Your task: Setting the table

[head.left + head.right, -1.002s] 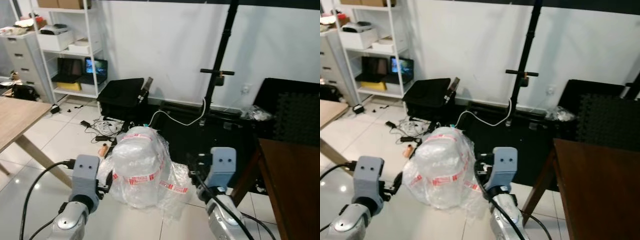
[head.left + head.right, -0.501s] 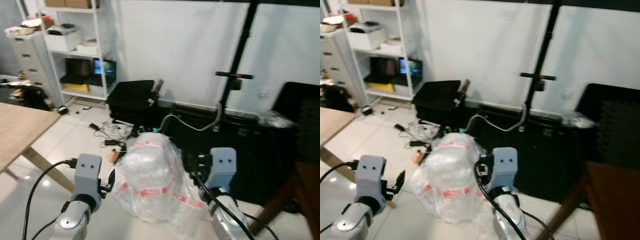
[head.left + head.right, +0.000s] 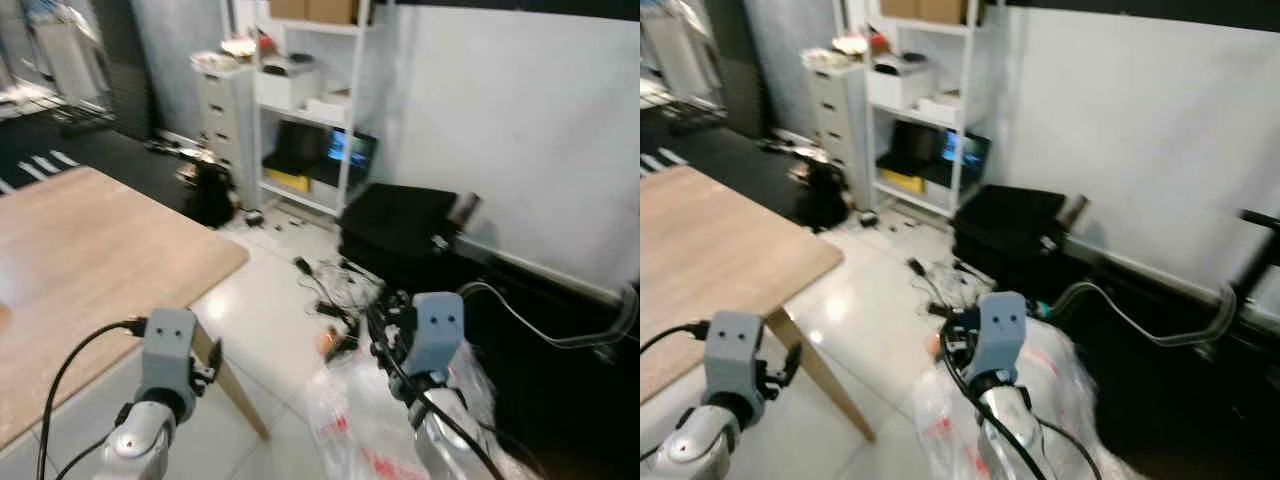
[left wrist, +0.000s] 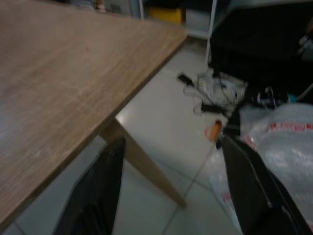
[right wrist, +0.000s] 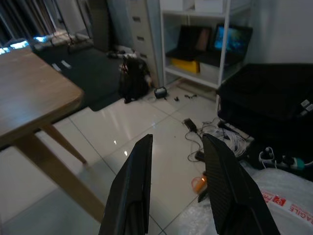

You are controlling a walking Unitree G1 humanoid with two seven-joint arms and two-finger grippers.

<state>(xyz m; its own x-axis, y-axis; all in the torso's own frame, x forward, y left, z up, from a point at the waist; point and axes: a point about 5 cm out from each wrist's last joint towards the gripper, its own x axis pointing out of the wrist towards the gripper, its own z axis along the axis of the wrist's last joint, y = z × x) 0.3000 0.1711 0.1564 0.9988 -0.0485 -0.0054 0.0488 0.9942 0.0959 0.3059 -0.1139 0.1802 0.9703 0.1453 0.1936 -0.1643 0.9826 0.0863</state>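
A light wooden table (image 3: 90, 250) fills the left side, its corner and slanted leg (image 4: 146, 164) close to my left arm. My left gripper (image 4: 171, 188) hangs beside that corner, open, nothing between its black fingers (image 4: 98, 191). My right gripper (image 5: 178, 183) is open too and holds nothing, raised over the white tiled floor. In the left eye view both wrists sit low in front, the left gripper (image 3: 205, 362) near the table leg, the right gripper (image 3: 385, 322) above a plastic bundle.
A clear plastic-wrapped bundle with red tape (image 3: 370, 440) lies on the floor under my right arm. Behind it are a black case (image 3: 400, 225), loose cables (image 3: 335, 285) and a small orange object (image 5: 198, 183). A white shelf unit (image 3: 300, 100) and grey drawers (image 3: 225, 100) line the wall.
The camera has swung left: the wooden table now fills the left, and the dark table has left the picture and the black stand is only partly in view at the right edge. Both arms keep their pose.
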